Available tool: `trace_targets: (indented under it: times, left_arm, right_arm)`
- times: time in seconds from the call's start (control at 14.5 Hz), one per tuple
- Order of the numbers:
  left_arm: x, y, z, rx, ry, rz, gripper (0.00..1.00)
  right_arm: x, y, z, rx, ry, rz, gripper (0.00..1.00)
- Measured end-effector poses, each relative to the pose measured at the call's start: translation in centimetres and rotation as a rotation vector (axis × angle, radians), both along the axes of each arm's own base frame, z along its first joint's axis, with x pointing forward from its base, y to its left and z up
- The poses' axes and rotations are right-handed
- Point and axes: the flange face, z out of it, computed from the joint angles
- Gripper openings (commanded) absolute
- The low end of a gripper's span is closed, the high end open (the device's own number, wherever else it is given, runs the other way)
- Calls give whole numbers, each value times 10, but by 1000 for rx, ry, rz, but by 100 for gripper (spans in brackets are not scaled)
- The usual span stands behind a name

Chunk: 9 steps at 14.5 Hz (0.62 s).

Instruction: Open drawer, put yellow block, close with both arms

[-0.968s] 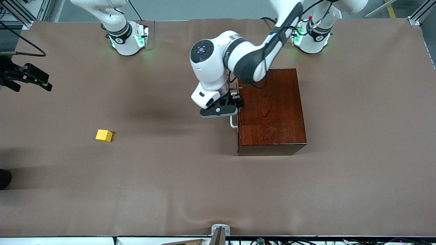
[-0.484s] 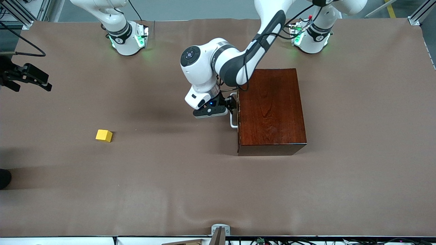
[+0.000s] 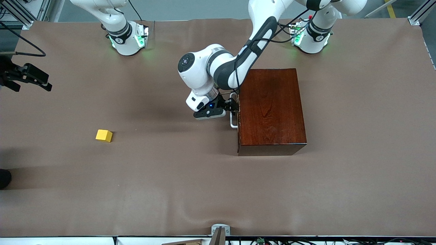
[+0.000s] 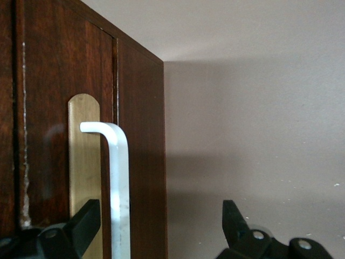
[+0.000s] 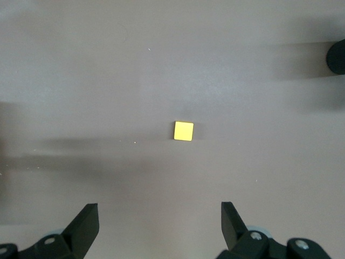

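The dark mahogany box stands in the middle of the table with its drawer shut. The drawer's white bar handle faces the right arm's end of the table. My left gripper is open at the handle. In the left wrist view the handle bar stands between its fingers, close to one fingertip; the gripper's middle lies beside the box's edge. The yellow block lies on the mat toward the right arm's end. My right gripper hangs open and empty high over the mat, with the block below it.
A brown mat covers the table. A dark round object sits at the mat's edge at the right arm's end and also shows in the right wrist view. A small metal bracket stands at the near edge.
My left arm has swung its wrist toward the right arm's end and lowered, bringing the open gripper level with the handle. The right arm, block and drawer have not moved.
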Motion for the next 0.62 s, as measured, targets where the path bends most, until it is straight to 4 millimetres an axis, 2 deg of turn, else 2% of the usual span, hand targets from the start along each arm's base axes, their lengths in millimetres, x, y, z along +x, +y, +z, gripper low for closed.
trace_targets:
  times: [0.28, 0.62]
  left_arm:
    - [-1, -1, 0, 1, 0, -2, 100]
    - [-4, -11, 2, -52, -42, 30, 100]
  right_arm:
    - [0, 0, 0, 0, 0, 0, 100]
    - [0, 0, 0, 0, 0, 0, 100]
